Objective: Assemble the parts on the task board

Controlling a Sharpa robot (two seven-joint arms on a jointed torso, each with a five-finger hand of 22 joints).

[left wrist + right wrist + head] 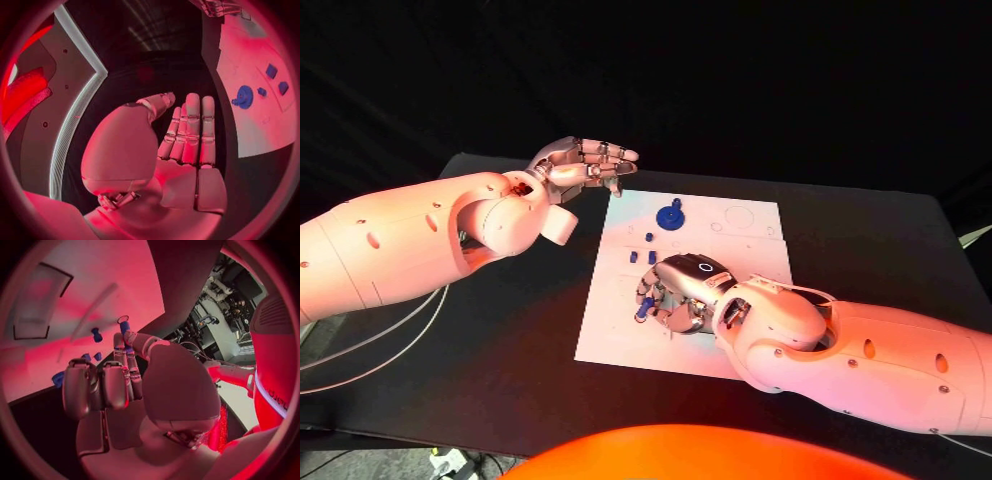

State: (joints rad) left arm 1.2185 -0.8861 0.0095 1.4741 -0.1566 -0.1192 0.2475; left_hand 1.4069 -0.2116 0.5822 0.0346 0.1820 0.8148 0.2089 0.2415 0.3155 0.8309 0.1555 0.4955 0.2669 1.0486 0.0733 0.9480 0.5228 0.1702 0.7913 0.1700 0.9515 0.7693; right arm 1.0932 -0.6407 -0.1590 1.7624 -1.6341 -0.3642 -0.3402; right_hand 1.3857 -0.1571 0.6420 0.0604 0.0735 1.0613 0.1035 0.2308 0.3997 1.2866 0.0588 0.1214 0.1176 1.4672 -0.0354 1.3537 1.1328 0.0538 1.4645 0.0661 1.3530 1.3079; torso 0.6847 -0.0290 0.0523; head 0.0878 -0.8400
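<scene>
Overhead, right hand (678,292) sits mid-frame on task board (733,222), pinching a blue part (124,326), seen from its wrist; left hand (581,162) upper-left, empty, fingers loosely apart.

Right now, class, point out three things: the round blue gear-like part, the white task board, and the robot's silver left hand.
Round blue gear-like part (672,216), head view, on its flat disc face.
White task board (620,330), head view, on a bare patch near its left edge.
Silver left hand (581,162), head view, on the hand's middle.
</scene>
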